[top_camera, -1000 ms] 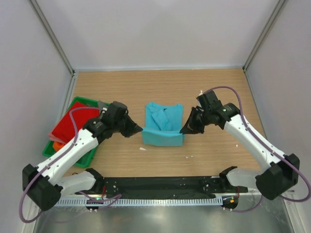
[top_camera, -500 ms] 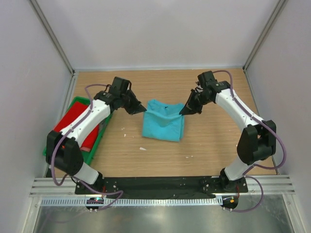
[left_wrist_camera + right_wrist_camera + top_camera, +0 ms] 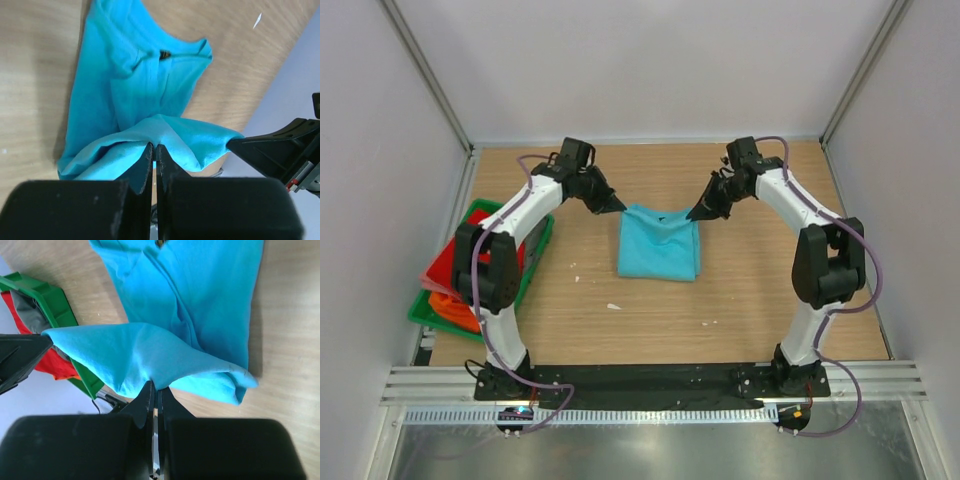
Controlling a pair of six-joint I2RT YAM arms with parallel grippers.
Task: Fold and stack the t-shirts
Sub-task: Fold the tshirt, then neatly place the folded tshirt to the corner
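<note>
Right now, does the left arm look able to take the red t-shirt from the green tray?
Probably not yet: the left arm has its jaws shut on the turquoise t-shirt. After letting go, the red t-shirt, on its side, looks reachable.

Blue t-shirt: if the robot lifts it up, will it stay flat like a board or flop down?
Probably floppy: the blue t-shirt sags in soft folds between the left claw and right claw pinching its edge. Likely light, since two small pinches hold that edge up. It shouldn't roll; the rest lies limp on the table.
</note>
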